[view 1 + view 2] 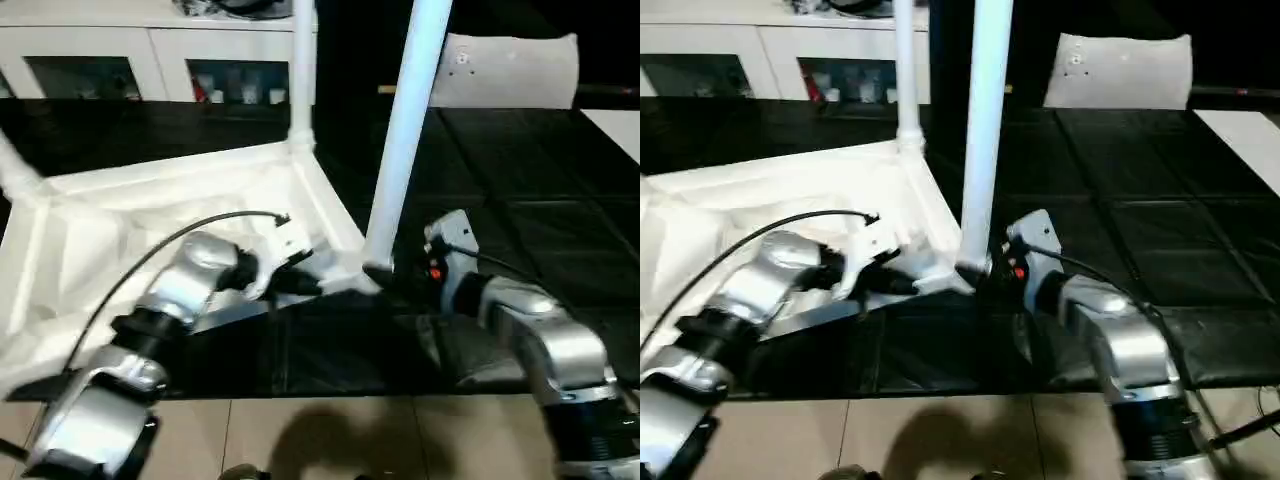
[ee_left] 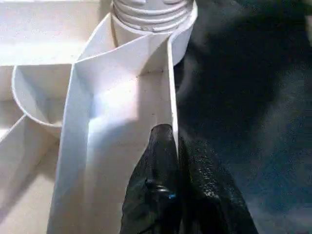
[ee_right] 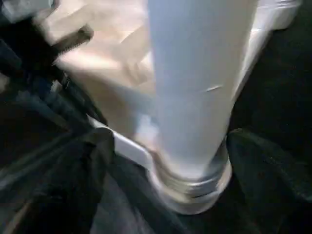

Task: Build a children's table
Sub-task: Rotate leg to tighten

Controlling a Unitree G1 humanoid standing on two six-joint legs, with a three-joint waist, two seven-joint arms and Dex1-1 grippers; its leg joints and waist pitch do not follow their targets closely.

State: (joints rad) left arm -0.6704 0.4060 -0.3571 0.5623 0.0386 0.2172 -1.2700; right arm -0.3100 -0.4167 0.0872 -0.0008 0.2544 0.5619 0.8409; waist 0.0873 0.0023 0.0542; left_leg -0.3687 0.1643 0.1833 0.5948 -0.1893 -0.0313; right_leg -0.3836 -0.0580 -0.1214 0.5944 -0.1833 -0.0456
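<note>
A: Lying upside down on the black mat [image 1: 520, 230]: top [image 1: 120, 240], ribs up. Standing in the near corner socket [image 1: 965, 272]: leg [image 1: 405, 130]. Standing in the far corner: second leg [image 1: 302, 70]. Showing at the left edge: part of a third [image 1: 15, 170].

B: Left tool [image 2: 173, 161]?

A: Pressed together on the top's rim wall [image 2: 171, 97], one finger either side, just short of the socket. Moving with the top.

B: Right tool [image 3: 165, 146]?

A: Spread wide, one finger [image 3: 78, 170] on each side of the leg base, apparently not touching. Looking like a regrip between turns, or a release. Judging only.

B: Leg seated?

A: Threads [image 2: 151, 9] at the leg base showing above the socket collar in the left wrist view. Probably needing more turns. Not certain.

B: Doing it well, then?

A: Keeping the left pinch firm so the top is not spinning with the leg. Closing the right low on the leg, near the collar, squarely across the tube. Twisting in short turns, reopening, regripping. Keeping the leg upright while turning, since leaning risks cross-threading. Watching the thin rim wall: pinching too hard risks flexing it.

B: Clutter?

A: Cabinet [image 1: 150, 65] and a flat white sheet [image 1: 510, 70] behind, well apart. Ignoring both.
</note>
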